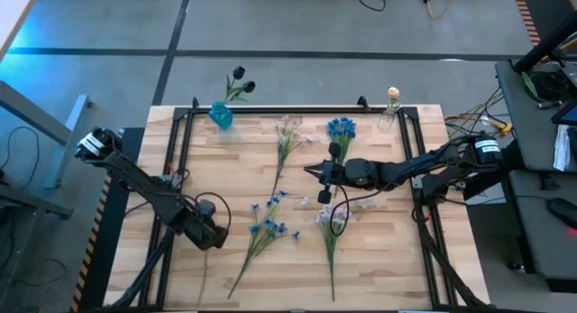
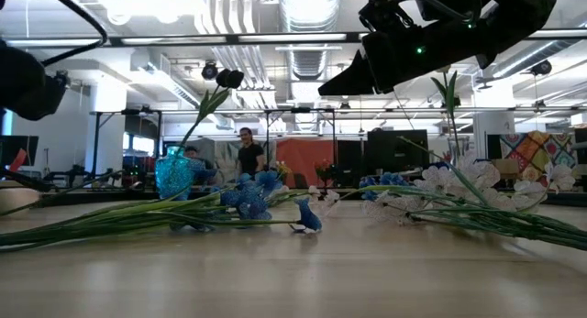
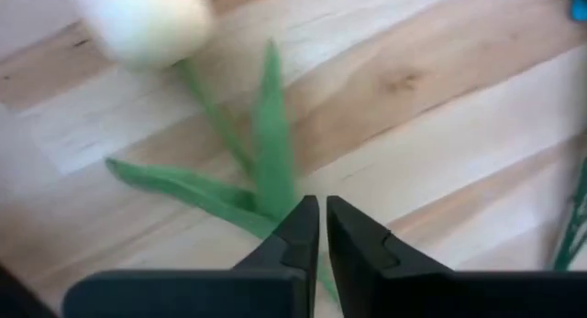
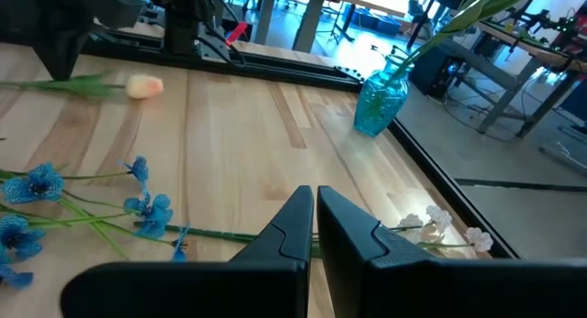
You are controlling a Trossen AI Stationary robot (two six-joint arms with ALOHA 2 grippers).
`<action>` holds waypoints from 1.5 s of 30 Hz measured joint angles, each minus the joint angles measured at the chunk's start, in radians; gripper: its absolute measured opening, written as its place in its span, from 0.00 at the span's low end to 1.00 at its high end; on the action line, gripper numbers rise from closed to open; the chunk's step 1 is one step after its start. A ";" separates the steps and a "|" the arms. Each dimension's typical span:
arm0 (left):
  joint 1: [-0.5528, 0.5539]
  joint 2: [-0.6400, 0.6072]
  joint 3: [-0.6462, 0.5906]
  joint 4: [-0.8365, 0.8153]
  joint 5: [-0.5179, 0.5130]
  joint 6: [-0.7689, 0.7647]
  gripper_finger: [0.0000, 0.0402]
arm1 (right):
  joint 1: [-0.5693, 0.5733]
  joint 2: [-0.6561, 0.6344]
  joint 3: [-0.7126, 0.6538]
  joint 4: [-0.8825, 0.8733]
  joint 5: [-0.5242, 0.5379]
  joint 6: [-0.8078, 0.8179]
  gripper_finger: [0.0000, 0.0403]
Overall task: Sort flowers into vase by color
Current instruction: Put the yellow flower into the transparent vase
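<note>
Flowers point(image 1: 268, 227) lie loose mid-counter, unsorted. Left hand point(image 3: 321, 228) clenched over a tulip stem point(image 3: 261, 162) near the left edge, not gripping it. Right hand point(image 1: 309, 170) clenched empty, mid-counter. Next: lift to blue vase point(image 1: 221, 115).

Flower sprigs point(image 1: 267, 230) on table point(image 1: 388, 268), vase point(image 1: 221, 115) behind

A wooden table point(image 1: 379, 259) on black rails, cables point(image 1: 469, 124) beside it, people point(image 2: 248, 158) beyond.
</note>
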 joint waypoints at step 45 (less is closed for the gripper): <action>0.069 -0.004 0.054 0.052 -0.811 0.475 0.00 | -0.036 0.001 -0.049 0.156 -0.311 0.019 0.03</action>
